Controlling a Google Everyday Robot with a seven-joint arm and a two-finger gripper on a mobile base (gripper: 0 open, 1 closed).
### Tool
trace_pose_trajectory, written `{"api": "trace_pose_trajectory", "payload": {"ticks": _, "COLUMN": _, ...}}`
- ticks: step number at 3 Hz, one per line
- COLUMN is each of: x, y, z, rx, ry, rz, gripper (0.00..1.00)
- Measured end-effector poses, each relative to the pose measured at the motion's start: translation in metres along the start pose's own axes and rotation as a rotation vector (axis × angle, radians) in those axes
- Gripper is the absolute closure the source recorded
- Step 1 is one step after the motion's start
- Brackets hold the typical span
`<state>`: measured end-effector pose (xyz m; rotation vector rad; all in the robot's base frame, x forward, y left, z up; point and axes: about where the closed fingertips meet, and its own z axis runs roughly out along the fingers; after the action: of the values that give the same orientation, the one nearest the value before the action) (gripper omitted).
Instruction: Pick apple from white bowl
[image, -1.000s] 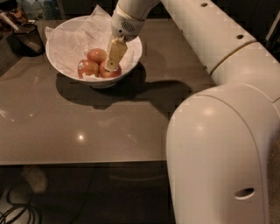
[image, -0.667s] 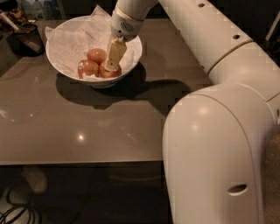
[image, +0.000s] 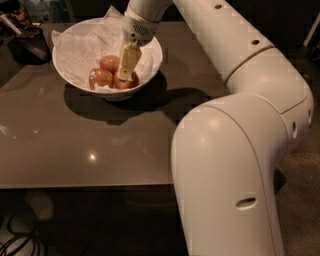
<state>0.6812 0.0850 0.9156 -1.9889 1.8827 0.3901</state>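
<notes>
- White and glossy, the large round white bowl lined with crumpled paper (image: 156, 64) surrounds the gripper (image: 124, 76), which hangs inside it, pointing down from the bulky white jointed arm (image: 240, 65).
- Directly beneath the gripper's tip you have the small round red-and-yellow apple (image: 133, 81). The two appear to touch, and the gripper covers the apple's middle.
- You cannot tell from this view whether the gripper is open or clamped on the fruit, so treat the grasp as unconfirmed.
- Just left of the gripper in the view lie two similar red-yellow apples (image: 110, 63) (image: 99, 78), close against the target. The bowl's sloping sides likely gather all three at its low centre.
- That crowding probably explains the steep approach: coming from above leaves the neighbours alone.
- Below the gripper and nearer you stretches the smooth grey-brown tabletop (image: 75, 145), which bears the bowl.
- If you lift, go slowly, since a neighbour could roll or the paper could drag upward.
</notes>
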Motion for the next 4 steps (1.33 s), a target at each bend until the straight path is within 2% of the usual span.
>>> {"api": "trace_pose_trajectory", "payload": {"ticks": 4, "x": 0.009, "y": 0.001, "z": 0.023, "rx": -0.045, "ry": 0.006, "rz": 0.033, "gripper": 0.42}}
